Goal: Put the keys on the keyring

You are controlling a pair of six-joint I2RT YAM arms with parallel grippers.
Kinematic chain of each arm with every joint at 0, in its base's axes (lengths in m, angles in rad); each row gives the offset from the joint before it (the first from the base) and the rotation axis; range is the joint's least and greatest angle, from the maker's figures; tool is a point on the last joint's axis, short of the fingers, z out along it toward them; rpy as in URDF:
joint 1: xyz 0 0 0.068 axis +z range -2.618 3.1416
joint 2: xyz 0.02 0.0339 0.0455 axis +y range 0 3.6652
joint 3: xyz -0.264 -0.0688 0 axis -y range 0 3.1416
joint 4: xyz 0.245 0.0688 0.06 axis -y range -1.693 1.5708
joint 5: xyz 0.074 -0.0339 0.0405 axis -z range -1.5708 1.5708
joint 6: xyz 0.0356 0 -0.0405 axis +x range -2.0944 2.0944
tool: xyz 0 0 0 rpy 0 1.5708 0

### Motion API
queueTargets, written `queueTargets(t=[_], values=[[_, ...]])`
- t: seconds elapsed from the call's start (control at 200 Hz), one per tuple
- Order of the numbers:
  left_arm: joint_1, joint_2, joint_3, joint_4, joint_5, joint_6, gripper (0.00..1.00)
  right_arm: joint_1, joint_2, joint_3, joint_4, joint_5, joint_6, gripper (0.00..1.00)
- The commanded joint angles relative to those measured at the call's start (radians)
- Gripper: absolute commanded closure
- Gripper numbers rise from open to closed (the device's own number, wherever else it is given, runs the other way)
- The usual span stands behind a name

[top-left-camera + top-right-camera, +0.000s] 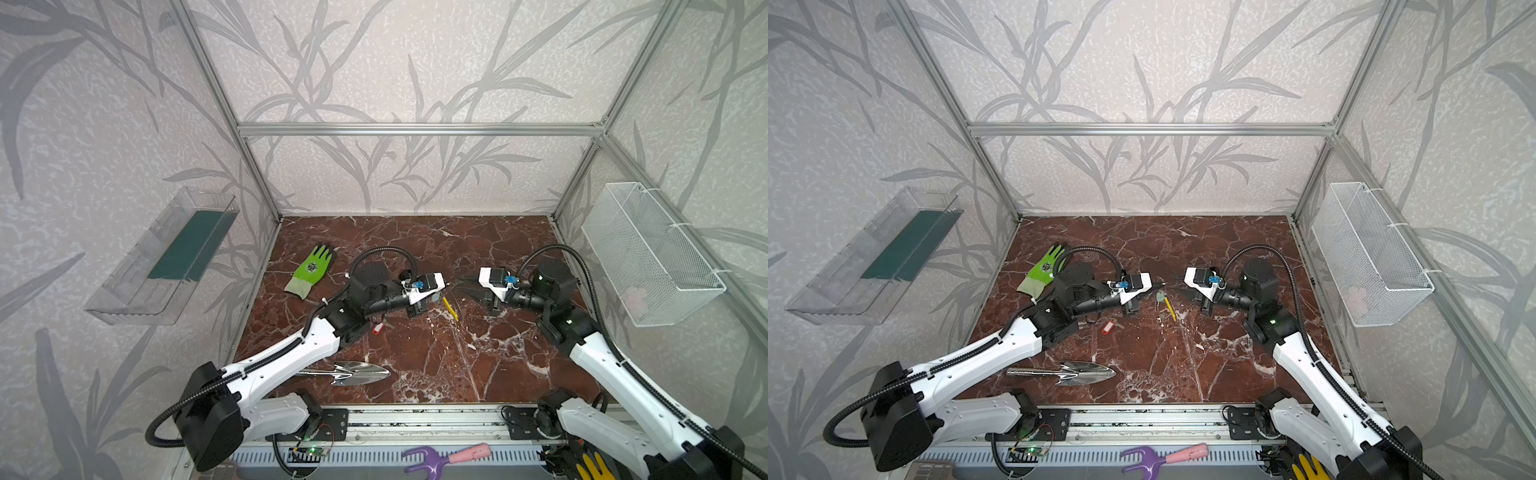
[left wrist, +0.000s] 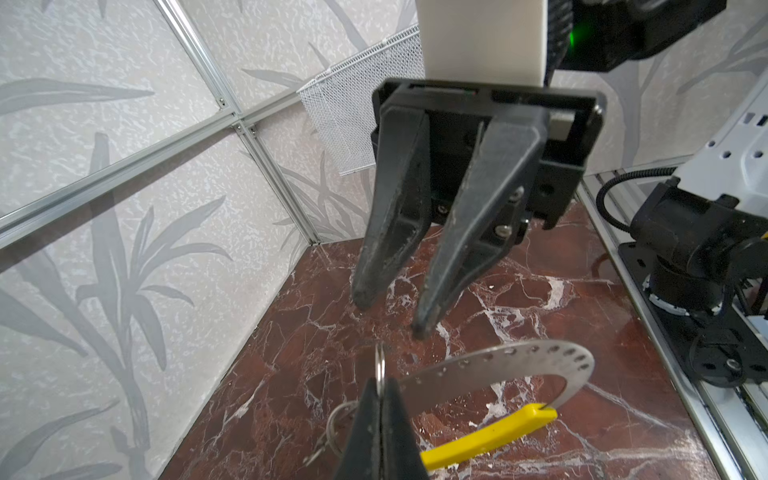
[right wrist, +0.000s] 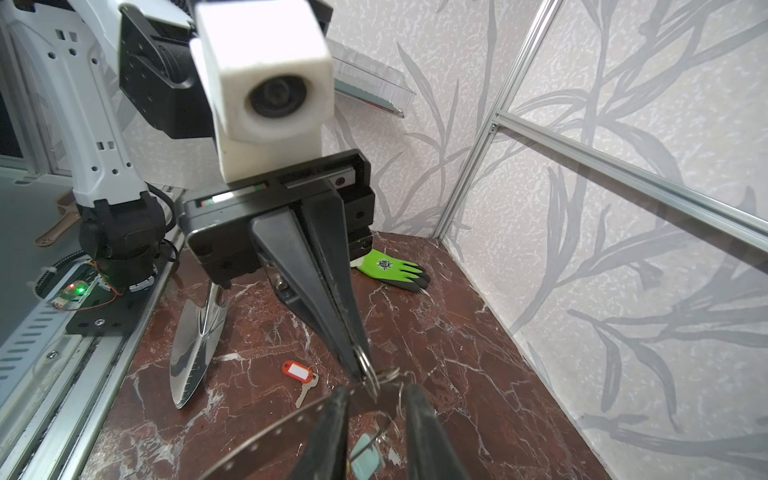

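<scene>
Red-brown marble table [image 1: 415, 353]. My left fingers [image 3: 320, 299] are clamped on a small steel split ring [image 2: 380, 360] above it, and my right fingers [image 2: 395, 232] stand apart, facing them. The thin grey holed keyring hoop [image 2: 498, 365] with a yellow segment meets that ring at one end. The mint-tagged silver key [image 3: 365, 457] hangs under the ring — the red-tagged silver key [image 3: 298, 370] lies on the table.

The table [image 1: 415, 249] looked like glossy red-brown marble with white veins. The trowel [image 1: 357, 372] was mirror-polished metal, way shinier than the keyring [image 2: 498, 361], which we'd call dull grey metal plus a smooth yellow plastic bit. The red tag [image 3: 297, 370] was glossy plastic, the mint key [image 3: 365, 455] had a pale matt plastic tag, the glove [image 1: 311, 270] was knit cloth, the basket [image 1: 648, 253] white wire mesh.
</scene>
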Motion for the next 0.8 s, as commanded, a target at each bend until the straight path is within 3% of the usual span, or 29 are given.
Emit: queueTargets(t=[0.0,0.38,0.8], values=[[0.003,-0.011,0.046,-0.055,0.008,0.053,1.00,0.010,0.012,0.064,-0.096,-0.039,-0.054,0.75],[-0.001,-0.001,0.126,-0.207,0.020,0.126,1.00,0.052,0.060,0.155,-0.310,0.008,-0.210,0.78],[-0.002,0.026,0.184,-0.312,0.040,0.186,1.00,0.063,0.080,0.167,-0.304,0.064,-0.229,0.82]])
